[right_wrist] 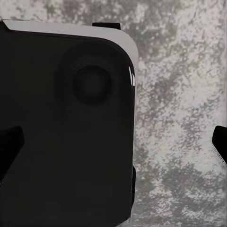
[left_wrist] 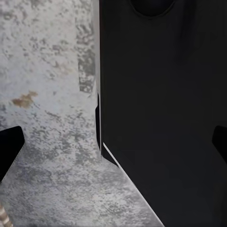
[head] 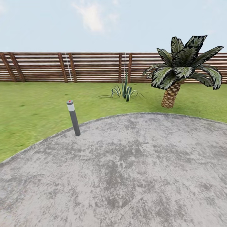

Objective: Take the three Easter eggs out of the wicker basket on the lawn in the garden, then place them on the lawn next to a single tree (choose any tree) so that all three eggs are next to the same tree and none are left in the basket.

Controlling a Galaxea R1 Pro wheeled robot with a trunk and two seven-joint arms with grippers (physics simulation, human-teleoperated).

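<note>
Still in the searching step, by judgement: no basket or eggs in sight, so next comes a turn of the base to find them. Nearest, both wrist views look down on the robot's black body over mottled grey stone; left fingers (left_wrist: 10, 146) and right fingers (right_wrist: 9, 144) spread wide at the frame edges, holding nothing. Ahead, round stone patio (head: 126, 170), rough and blotchy. At its rim, slim grey bollard light (head: 73, 118). Beyond, flat green lawn (head: 31, 107), spiky agave-like plant (head: 124, 91), scaly-trunked palm (head: 176, 72), slatted wooden fence (head: 91, 66).
</note>
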